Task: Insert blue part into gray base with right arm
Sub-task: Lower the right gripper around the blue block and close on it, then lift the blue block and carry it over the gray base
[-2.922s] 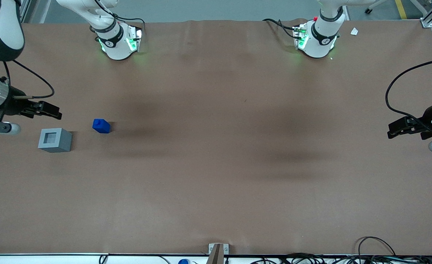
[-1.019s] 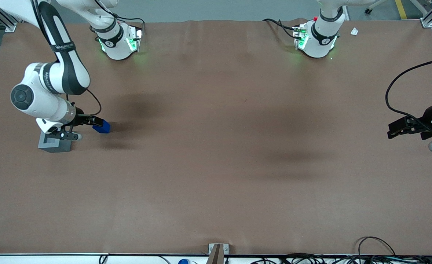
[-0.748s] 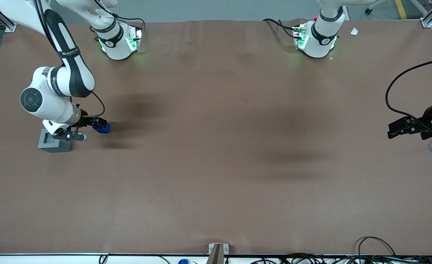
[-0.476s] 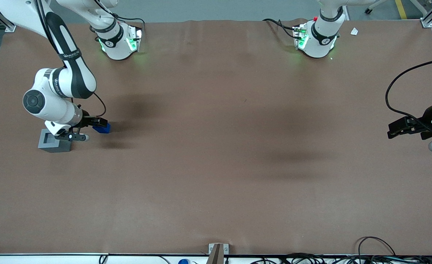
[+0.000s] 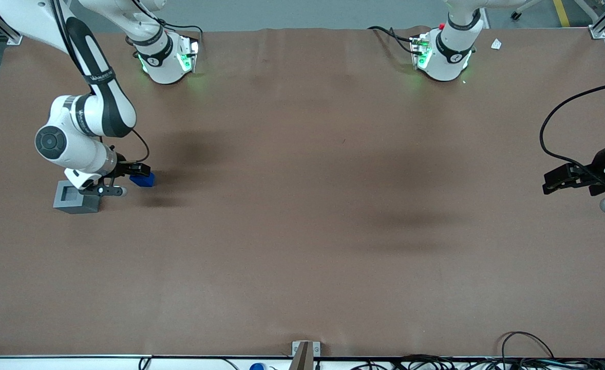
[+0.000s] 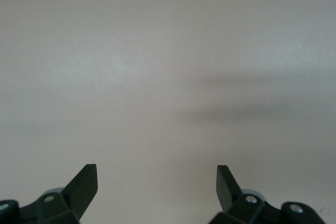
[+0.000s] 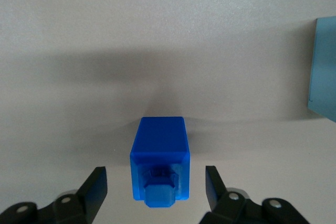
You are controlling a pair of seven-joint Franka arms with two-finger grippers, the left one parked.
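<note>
From the front, the table (image 5: 302,216) is covered by a matte brown sheet with soft dark shadow patches and faint creases near the arm bases. The right arm (image 5: 84,110), glossy white with a broad black band carrying white lettering, bends down toward the working arm's end of the table, a thin black cable looping at its wrist. Its gripper (image 5: 137,171) sits low, right at the blue part (image 5: 145,179), which rests on the sheet as a small bright-blue block with crisp edges, partly covered by the black fingers. The gray base (image 5: 74,198), a plain light-gray cube with a darker square hole in its top face, stands on the sheet near the blue part but apart from it, a little nearer the front camera, with the wrist overlapping one top corner. In the right wrist view, the sheet reads as a fine-grained, pale surface, and the blue part (image 7: 159,160) is smooth plastic: a boxy body with a narrower squared stub pointing toward the camera. The gripper (image 7: 155,184) has its two black fingers spread apart, one on each side of the block with a gap to either face, not touching it. A flat gray-blue face of the gray base (image 7: 323,69) shows at the edge. The left wrist view shows bare sheet and a dark cable at the top edge
</note>
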